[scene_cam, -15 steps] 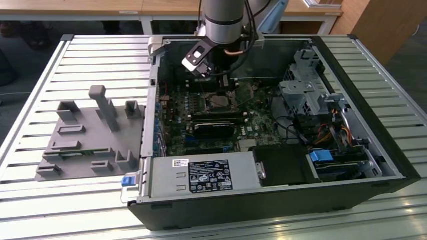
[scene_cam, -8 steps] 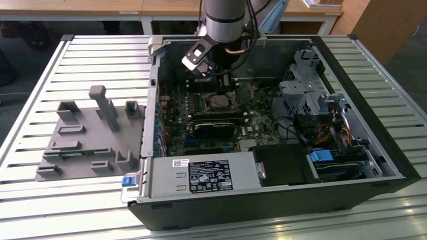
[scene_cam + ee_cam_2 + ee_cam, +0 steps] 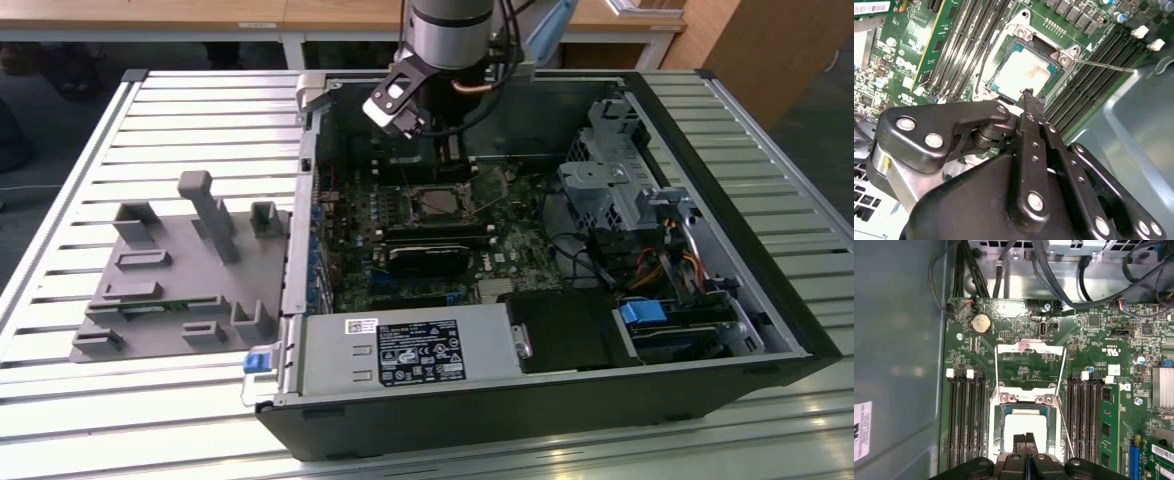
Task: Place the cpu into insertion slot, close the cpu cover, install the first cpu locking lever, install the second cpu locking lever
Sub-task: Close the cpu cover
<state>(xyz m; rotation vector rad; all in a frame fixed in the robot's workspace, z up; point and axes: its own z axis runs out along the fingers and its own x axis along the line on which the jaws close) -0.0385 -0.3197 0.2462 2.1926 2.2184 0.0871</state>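
Observation:
The cpu (image 3: 1026, 426) lies flat in the insertion slot (image 3: 999, 435), its pale silver face up; it also shows in the second wrist view as a pale square (image 3: 1023, 75). The cpu cover (image 3: 1027, 345) stands open behind the socket, a thin silver frame with the green board showing through its window. A thin wire locking lever (image 3: 1064, 426) stands raised beside the socket, and it sticks out as a wire (image 3: 1104, 65) in the second wrist view. My gripper (image 3: 1025, 438) is shut with nothing in it, fingertips just over the cpu's near edge. In the exterior view the socket (image 3: 438, 204) lies below the arm.
Black memory slots (image 3: 966, 420) flank the socket on both sides. A black graphics card (image 3: 430, 256), a power supply (image 3: 400, 350) and a drive cage (image 3: 607, 190) with cables fill the case. A grey fixture (image 3: 174, 270) sits on the slatted table at the exterior view's left.

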